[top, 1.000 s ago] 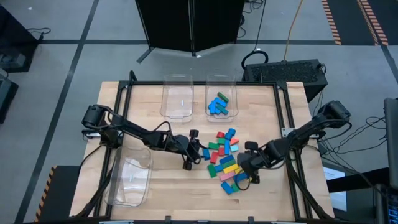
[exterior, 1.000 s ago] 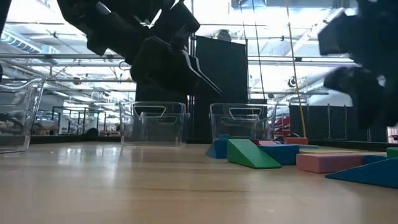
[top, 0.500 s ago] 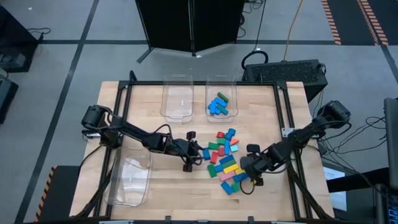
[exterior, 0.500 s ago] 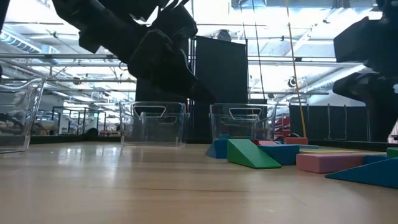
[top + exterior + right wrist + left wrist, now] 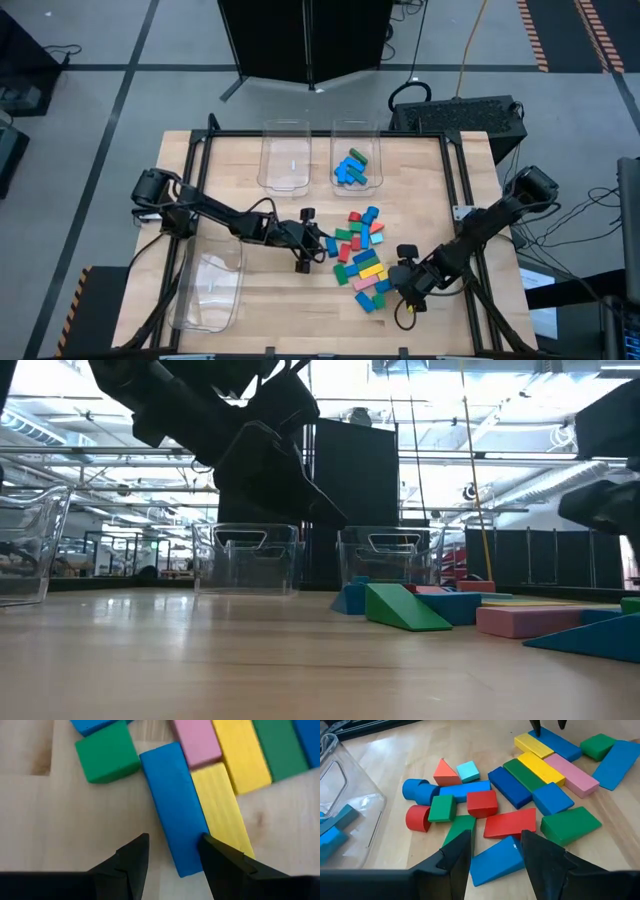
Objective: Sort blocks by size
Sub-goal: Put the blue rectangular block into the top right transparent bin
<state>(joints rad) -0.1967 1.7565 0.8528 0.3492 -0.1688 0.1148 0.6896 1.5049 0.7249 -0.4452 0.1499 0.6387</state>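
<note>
Both tools half open, empty: right tool lower right over a long blue block; left tool mid-frame beside the blocks.

**Arms and grippers: pose and state**

Left arm: enters at the high view's left edge and stretches right to frame centre. Left gripper hangs low there, fingers parted with nothing between them.

Right arm: enters from the right edge, angled down-left. Right gripper sits lower right of centre, fingers apart and empty.
</note>
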